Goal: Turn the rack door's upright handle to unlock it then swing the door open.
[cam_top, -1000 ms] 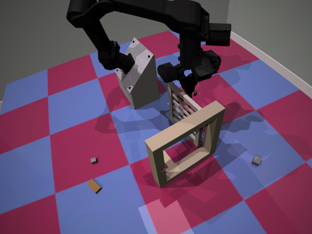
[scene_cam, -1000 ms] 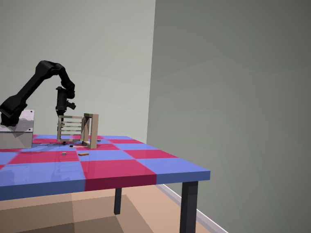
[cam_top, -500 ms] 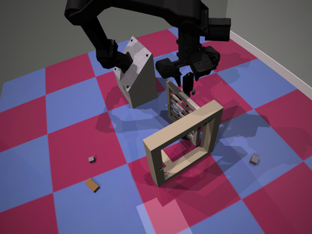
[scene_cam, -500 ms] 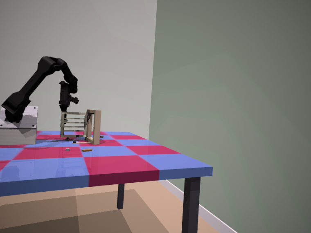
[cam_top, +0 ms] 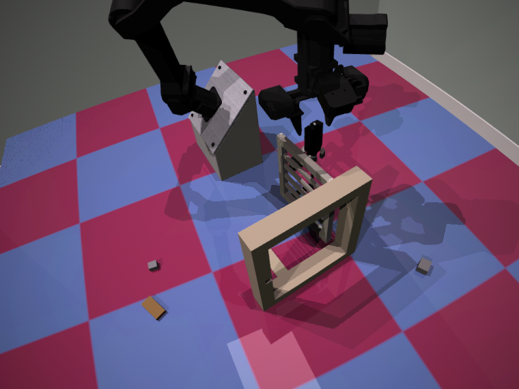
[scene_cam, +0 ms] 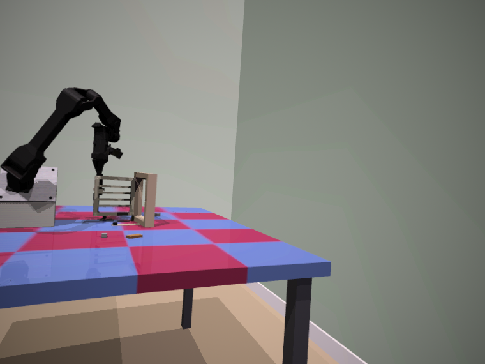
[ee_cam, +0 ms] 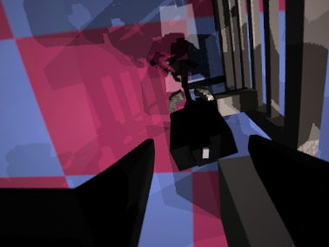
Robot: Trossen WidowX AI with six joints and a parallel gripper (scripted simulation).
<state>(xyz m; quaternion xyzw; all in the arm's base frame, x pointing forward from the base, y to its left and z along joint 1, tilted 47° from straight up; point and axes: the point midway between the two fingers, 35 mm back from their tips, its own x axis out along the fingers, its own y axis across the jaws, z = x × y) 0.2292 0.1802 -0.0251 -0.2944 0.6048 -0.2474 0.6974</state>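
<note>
The rack door (cam_top: 281, 163) (scene_cam: 96, 195) (ee_cam: 318, 65) stands swung out from the tan frame (cam_top: 304, 207) (scene_cam: 150, 199), roughly square to it; the exact angle cannot be read. The black upright handle (cam_top: 315, 140) (scene_cam: 101, 181) (ee_cam: 200, 126) stands at the door's free end, with a small grey piece beside its foot. How far the handle is turned cannot be told for certain. My gripper (cam_top: 313, 128) (scene_cam: 99, 174) (ee_cam: 200, 143) is open and points down. Its fingertips are on either side of the handle's top, around its top end or just above it, with a gap showing on both sides in the wrist view.
The arm's sloped metal base block (cam_top: 240, 146) (scene_cam: 27, 213) stands near the door's free end. A small grey block (cam_top: 153, 265) (scene_cam: 104, 235) and an orange block (cam_top: 153, 308) (scene_cam: 134, 235) lie on one side of the frame. Another grey block (cam_top: 424, 265) (scene_cam: 157, 214) lies on the other side.
</note>
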